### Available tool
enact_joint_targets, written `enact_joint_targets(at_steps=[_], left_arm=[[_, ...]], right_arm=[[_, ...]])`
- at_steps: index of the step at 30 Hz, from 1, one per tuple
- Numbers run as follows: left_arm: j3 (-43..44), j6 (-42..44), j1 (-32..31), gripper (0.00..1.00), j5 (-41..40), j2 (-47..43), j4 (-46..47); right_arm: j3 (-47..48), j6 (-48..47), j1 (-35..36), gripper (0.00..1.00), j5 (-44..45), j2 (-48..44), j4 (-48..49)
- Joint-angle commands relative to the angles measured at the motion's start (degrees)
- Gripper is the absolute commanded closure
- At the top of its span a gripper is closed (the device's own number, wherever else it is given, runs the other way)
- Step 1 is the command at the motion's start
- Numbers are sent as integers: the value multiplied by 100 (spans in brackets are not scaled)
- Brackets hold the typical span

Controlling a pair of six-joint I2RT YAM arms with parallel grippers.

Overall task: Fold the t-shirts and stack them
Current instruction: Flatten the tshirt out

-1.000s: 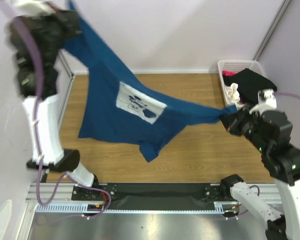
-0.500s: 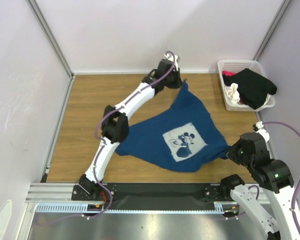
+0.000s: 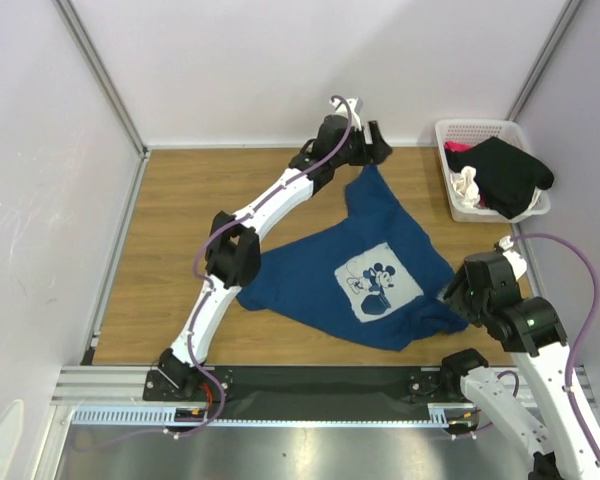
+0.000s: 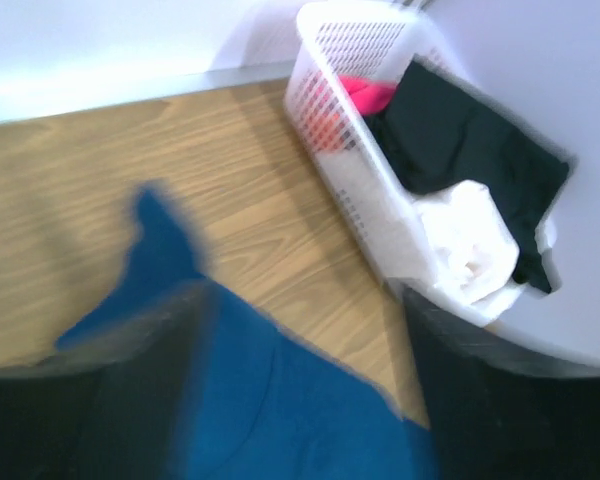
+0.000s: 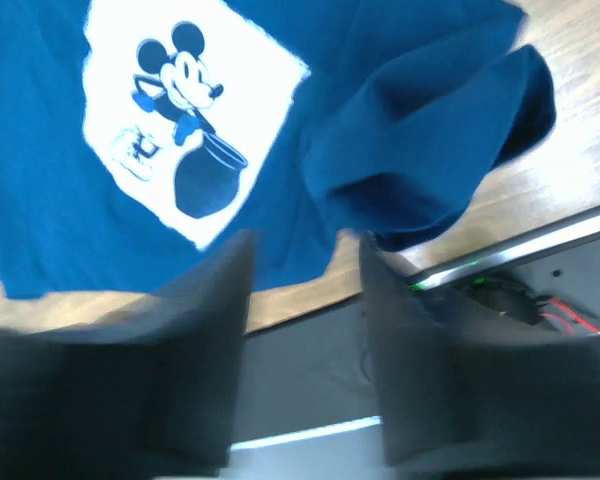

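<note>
Lying print-up on the table (image 3: 180,200), the blue t-shirt (image 3: 320,285) runs slantwise from a thin far tip to a bunched near-right corner. The left gripper (image 3: 375,145) hangs just past the far tip, jaws wide and empty; the right gripper (image 3: 452,297) sits beside the bunched corner, jaws partly apart, holding nothing.

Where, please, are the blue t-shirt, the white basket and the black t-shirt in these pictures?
blue t-shirt (image 3: 310,285): top view, cloth left of print.
white basket (image 3: 480,125): top view, far rim.
black t-shirt (image 4: 460,140): left wrist view, middle of cloth.
</note>
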Motion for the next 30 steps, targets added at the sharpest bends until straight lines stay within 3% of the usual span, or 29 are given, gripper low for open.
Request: enact_joint_targets(at_steps=[1, 3, 6, 8, 11, 12, 14, 16, 18, 20, 24, 27, 30], left_arm=[[191, 141, -87, 0, -247, -25, -269], [402, 353, -17, 0, -720, -287, -1147], [19, 364, 334, 0, -1353, -1145, -2211], [-535, 153, 780, 2, -1495, -1762, -2862], [-2325, -50, 1256, 8, -1645, -3238, -3057], [-3322, -94, 1319, 9, -1697, -3590, -3040], [-4233, -331, 1355, 11, -1943, -4627, -3144], [-5377, -1024, 1355, 17, -2110, -5225, -3355], [-6463, -1594, 1355, 17, -2286, -5938, -3662], [-7553, -2709, 1459, 15, -2322, -6473, -3699], [-8507, -3003, 1925, 16, -2233, -6722, -3286], [-8632, -2960, 2005, 15, -2524, -6591, -3189], [-9052, -2872, 2023, 16, -2463, -6573, -2471]], right_arm=[[383, -85, -192, 30, -330, 441, 218], [1031, -522, -491, 6, -496, 846, 324], [1936, -1261, -1069, 1, -1041, 1821, 508], [2221, -1500, -1238, 2, -1252, 2496, 745], [2187, -1668, -1327, 6, -1551, 3113, 1605], [2126, -1607, -1336, 7, -1648, 3246, 1834], [1881, -1441, -1327, 10, -2077, 3501, 2624], [1757, -1309, -1266, 14, -2184, 3984, 3186], [1712, -1290, -1213, 17, -2264, 4518, 3452], [1860, -1334, -1117, 19, -2299, 4984, 3611], [2054, -1527, -993, 19, -2395, 5382, 3778], [2204, -1572, -949, 19, -2457, 5681, 3796], [2178, -1545, -940, 20, -2519, 5866, 3822]])
